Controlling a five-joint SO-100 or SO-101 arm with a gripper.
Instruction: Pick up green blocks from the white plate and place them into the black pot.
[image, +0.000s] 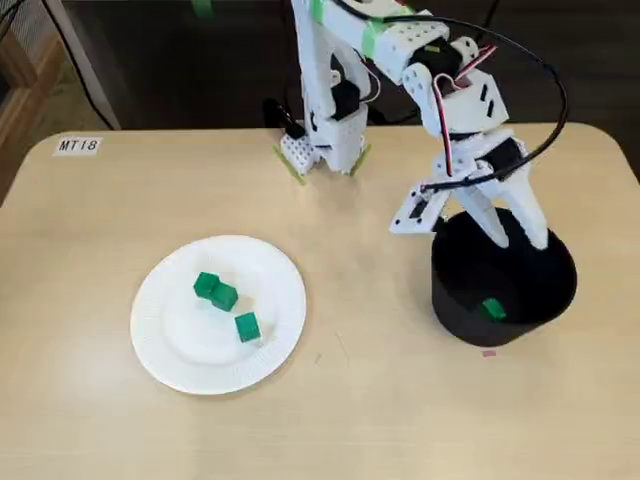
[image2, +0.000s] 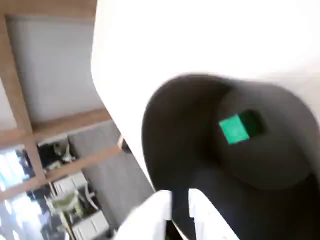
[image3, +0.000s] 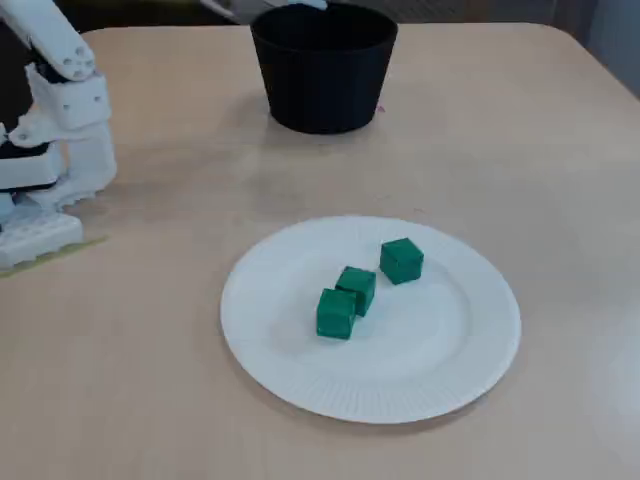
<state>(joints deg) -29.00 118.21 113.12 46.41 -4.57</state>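
Table; blurred tool over pot

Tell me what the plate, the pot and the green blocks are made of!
The plate looks like paper: matte white with a finely ribbed rim. The pot seems to be matte black plastic, with smooth, slightly tapered walls. The green blocks are plain, dull cubes, maybe painted wood or foam; the pictures don't settle it.

White plate one, black pot one, green blocks four in all, three on the plate, one inside the pot, robot arm one, gripper one, table label one, perhaps one pink scrap beside the pot, too small to be sure.
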